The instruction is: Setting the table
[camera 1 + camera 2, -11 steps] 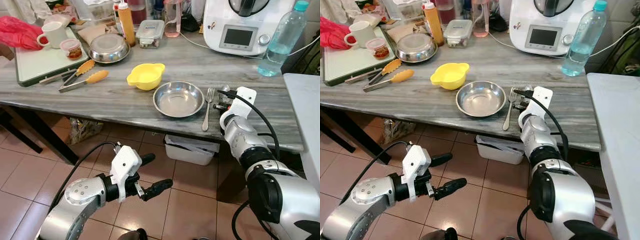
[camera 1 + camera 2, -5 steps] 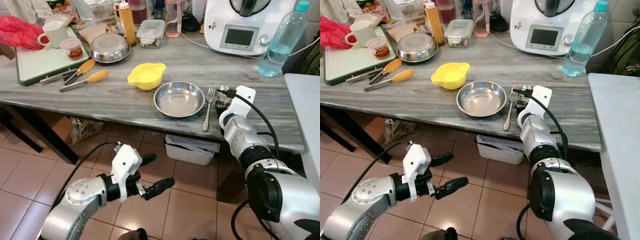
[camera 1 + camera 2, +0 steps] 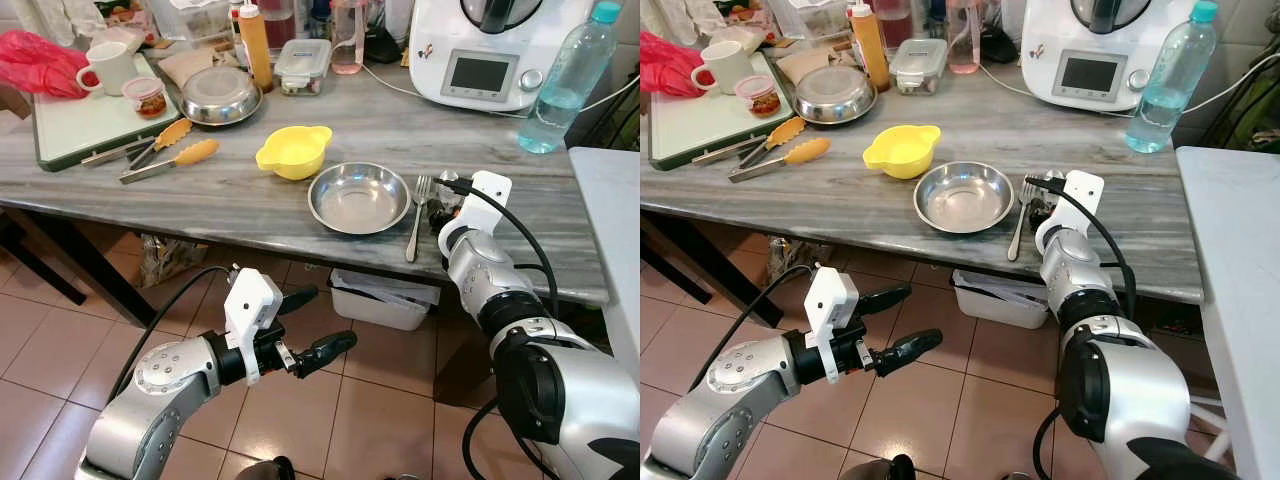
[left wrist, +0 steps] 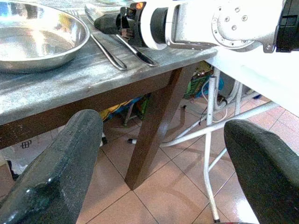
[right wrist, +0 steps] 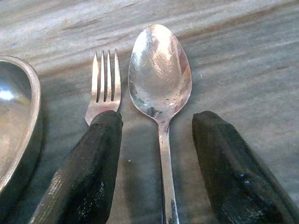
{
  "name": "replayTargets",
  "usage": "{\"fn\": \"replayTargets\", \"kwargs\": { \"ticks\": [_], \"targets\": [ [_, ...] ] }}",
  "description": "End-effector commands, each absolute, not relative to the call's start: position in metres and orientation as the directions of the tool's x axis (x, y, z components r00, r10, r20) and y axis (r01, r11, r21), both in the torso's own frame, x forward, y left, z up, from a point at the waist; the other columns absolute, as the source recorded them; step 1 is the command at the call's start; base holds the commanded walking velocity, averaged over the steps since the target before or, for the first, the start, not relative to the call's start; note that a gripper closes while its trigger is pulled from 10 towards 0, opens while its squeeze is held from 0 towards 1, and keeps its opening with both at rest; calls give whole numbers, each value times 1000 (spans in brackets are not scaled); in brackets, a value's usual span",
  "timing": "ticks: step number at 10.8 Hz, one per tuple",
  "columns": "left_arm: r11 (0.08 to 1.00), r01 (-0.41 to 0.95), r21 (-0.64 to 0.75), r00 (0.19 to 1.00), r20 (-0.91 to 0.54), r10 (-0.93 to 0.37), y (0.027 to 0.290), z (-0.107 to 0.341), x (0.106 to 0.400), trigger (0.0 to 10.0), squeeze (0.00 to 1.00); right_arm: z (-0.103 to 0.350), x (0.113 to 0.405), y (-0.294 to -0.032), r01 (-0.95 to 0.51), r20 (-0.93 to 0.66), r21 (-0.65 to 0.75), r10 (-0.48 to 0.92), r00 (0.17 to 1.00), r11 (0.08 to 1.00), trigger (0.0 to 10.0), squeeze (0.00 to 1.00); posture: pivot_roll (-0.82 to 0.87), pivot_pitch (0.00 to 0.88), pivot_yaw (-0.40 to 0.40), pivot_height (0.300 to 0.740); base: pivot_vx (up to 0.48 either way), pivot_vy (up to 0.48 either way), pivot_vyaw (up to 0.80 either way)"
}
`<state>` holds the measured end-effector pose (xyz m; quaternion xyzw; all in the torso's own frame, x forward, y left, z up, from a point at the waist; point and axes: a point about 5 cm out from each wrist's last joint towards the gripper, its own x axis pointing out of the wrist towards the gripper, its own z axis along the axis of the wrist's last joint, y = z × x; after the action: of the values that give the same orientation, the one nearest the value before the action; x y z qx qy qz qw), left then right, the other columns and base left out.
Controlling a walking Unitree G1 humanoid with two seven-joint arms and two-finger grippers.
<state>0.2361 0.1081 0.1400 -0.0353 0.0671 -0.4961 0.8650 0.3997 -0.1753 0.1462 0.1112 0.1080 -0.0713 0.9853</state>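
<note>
A steel bowl [image 3: 357, 197] sits near the front edge of the grey marble table [image 3: 230, 200]. Just right of it lies a fork [image 3: 415, 215], and beside that a spoon [image 5: 160, 74], flat on the table. My right gripper [image 5: 158, 117] is low over the table and open. One black finger [image 5: 88, 172] stands on each side of the spoon's handle, apart from it. My left gripper [image 3: 328, 317] hangs open and empty in front of the table's edge, over the tiled floor. In the left wrist view it looks across at the bowl [image 4: 32, 39] and the right gripper.
A yellow bowl [image 3: 292, 151] stands left of the steel bowl. Further back are tongs [image 3: 165, 160], a tray [image 3: 70, 125] with a mug, a second steel bowl [image 3: 218, 95], a kitchen machine [image 3: 490, 50] and a water bottle [image 3: 565, 80]. A white table [image 3: 610, 220] abuts on the right.
My left arm has lifted a little and reached forward toward the table's edge, its gripper still open. The right gripper stays at the spoon.
</note>
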Motion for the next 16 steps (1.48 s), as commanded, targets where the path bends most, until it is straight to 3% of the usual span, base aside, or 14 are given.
{"fn": "replayTargets", "kwargs": {
  "ticks": [1, 7, 11, 14, 16],
  "targets": [
    [512, 850, -126, 504, -92, -859, 111, 139, 235, 10000, 0, 139, 397, -177, 174, -251, 200, -121, 960, 964, 10000, 1000, 46, 125, 50, 740, 0, 0, 0],
    [527, 842, -114, 520, -85, -850, 110, 139, 241, 10000, 0, 155, 400, -189, 206, -169, 151, -180, 969, 967, 10000, 1000, 41, 85, 49, 740, 0, 0, 0],
    [584, 806, -97, 582, -48, -812, 110, 140, 248, 10000, 0, 187, 405, -184, 119, 42, 69, -122, 992, 990, 10000, 1000, 31, 46, 42, 740, 0, 0, 0],
    [695, 715, -73, 696, -20, -718, 115, 139, 259, 10000, 0, 197, 387, -192, 120, 223, -43, -107, 969, 992, 10000, 1000, 12, 15, 36, 740, 0, 0, 0],
    [793, 608, -28, 793, -7, -609, 119, 137, 269, 10000, 0, 186, 357, -213, 197, 264, -86, -168, 950, 977, 10000, 1000, -19, 0, 35, 740, 0, 0, 0]
  ]
}}
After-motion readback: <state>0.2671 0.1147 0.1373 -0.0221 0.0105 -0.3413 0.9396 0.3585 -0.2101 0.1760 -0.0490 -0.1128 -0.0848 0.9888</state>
